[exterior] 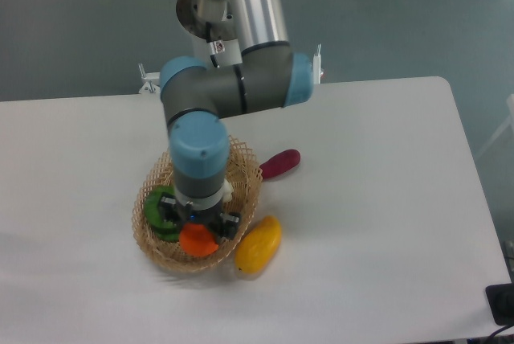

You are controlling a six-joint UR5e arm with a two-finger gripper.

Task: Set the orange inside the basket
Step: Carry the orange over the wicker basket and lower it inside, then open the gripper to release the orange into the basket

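Note:
The orange (198, 241) is round and bright, and shows over the front part of the basket (246, 169), a light tan oval of woven wicker. My gripper (199, 230) points straight down over the basket, with its dark fingers (227, 223) on either side of the orange and closed on it. The arm's wrist hides the top of the orange and the middle of the basket. I cannot tell whether the orange rests on the basket floor.
A green object (159, 210) lies in the left of the basket. A long yellow fruit (259, 244) lies against the basket's front right rim. A small purple vegetable (279, 164) lies on the white table (385, 199) to the right.

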